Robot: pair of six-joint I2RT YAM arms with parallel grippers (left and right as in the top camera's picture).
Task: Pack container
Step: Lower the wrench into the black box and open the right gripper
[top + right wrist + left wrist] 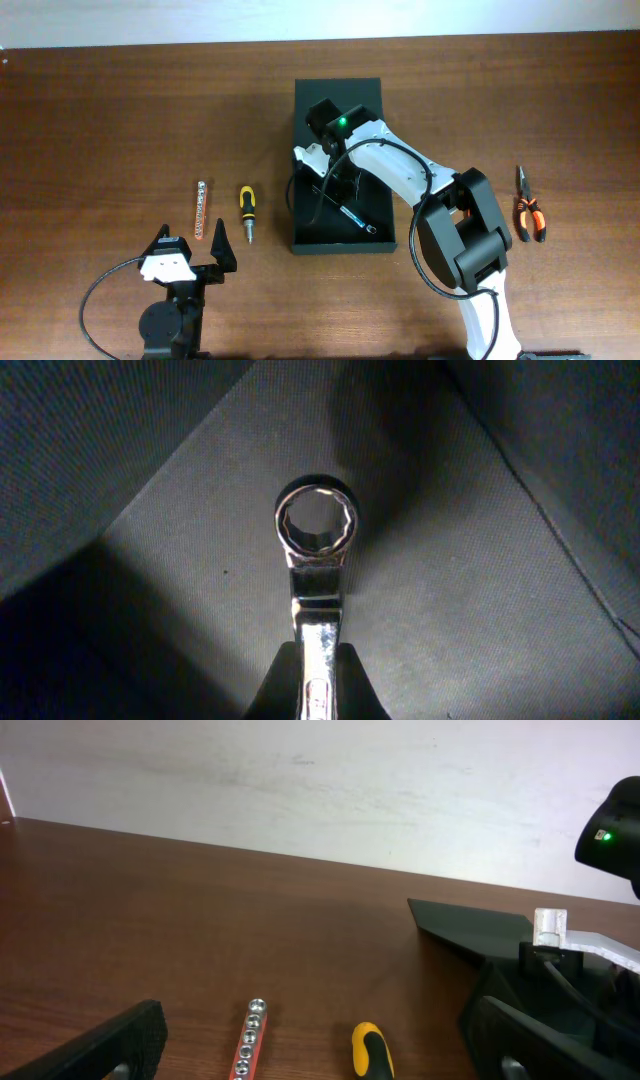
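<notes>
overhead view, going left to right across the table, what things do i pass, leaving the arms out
slim silver and orange bit strip -> yellow and black screwdriver -> large matte black rectangular container -> orange-handled pliers

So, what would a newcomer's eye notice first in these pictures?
The right claw reaches into the open black container in the centre, shut on a shiny wrench. The left claw stands wide open at the near left, close to a yellow-handled screwdriver; orange pliers lie far right.
</notes>
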